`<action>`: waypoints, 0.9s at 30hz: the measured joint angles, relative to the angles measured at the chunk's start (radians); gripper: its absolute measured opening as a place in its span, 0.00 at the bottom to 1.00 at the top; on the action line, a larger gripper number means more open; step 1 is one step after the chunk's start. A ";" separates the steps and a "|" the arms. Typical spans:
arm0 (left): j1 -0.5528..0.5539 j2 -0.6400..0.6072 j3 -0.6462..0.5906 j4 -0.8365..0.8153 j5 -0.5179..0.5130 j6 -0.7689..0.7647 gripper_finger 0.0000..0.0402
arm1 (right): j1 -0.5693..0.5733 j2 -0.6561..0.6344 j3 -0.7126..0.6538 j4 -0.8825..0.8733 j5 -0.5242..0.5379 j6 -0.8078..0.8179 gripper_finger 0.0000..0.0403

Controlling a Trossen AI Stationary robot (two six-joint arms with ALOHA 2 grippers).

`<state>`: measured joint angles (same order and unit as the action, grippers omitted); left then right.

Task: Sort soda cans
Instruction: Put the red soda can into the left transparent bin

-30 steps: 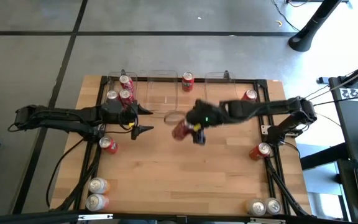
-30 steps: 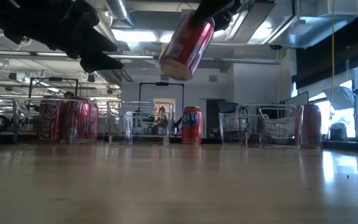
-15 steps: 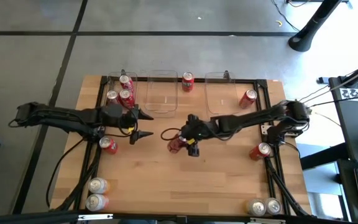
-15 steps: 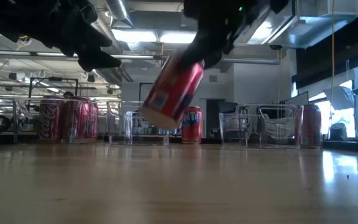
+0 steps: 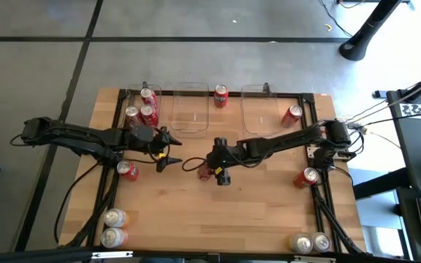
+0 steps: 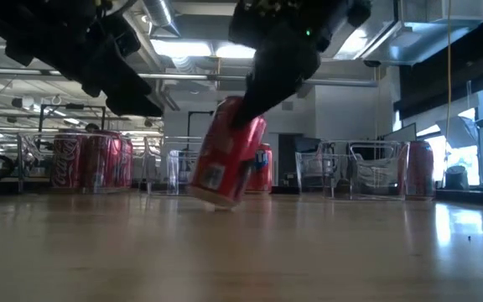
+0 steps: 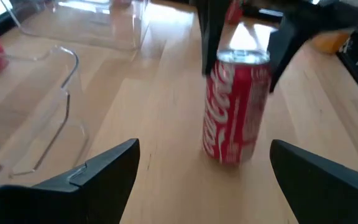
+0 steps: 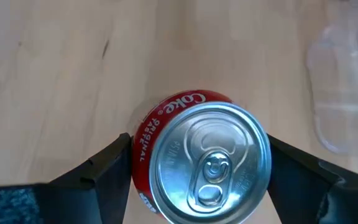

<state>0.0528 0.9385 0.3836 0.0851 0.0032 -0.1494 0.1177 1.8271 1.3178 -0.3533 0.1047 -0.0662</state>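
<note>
Overhead camera straight down, table-level camera across, 2 wrist cameras close on red can point(image 7: 236, 106)

held can point(image 5: 206, 171): red, silver top, tilted, lower edge at the tabletop, mid-table
far-left cans point(image 5: 143, 108): three, red, upright
near corners: silver-topped pairs point(image 5: 113, 228), point(image 5: 310, 243)

Can point(image 8: 201, 163) in my right gripper point(image 8: 197, 171): glossy red painted metal, smooth brushed-silver top. Table point(image 5: 254, 212) is pale wood, smooth, light sheen. Bins point(image 7: 55, 81) clear glossy plastic. My fingers point(image 7: 104, 171) look matt black, probably plastic.
</note>
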 joint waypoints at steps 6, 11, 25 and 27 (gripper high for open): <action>0.000 0.034 0.000 0.009 0.000 -0.005 0.87 | 0.000 -0.002 0.058 -0.100 0.042 -0.039 0.72; 0.000 0.054 0.000 0.034 0.000 -0.008 0.87 | 0.000 -0.002 0.058 -0.129 0.041 -0.044 0.72; 0.000 0.054 0.000 0.037 0.000 -0.018 0.87 | 0.000 0.037 0.042 -0.023 -0.022 -0.037 0.92; 0.000 0.053 0.000 0.042 0.000 -0.020 0.87 | 0.000 0.027 0.042 -0.007 -0.021 -0.037 0.93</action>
<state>0.0532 0.9918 0.3836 0.1272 0.0029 -0.1692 0.1180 1.8545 1.3602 -0.3602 0.0841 -0.1028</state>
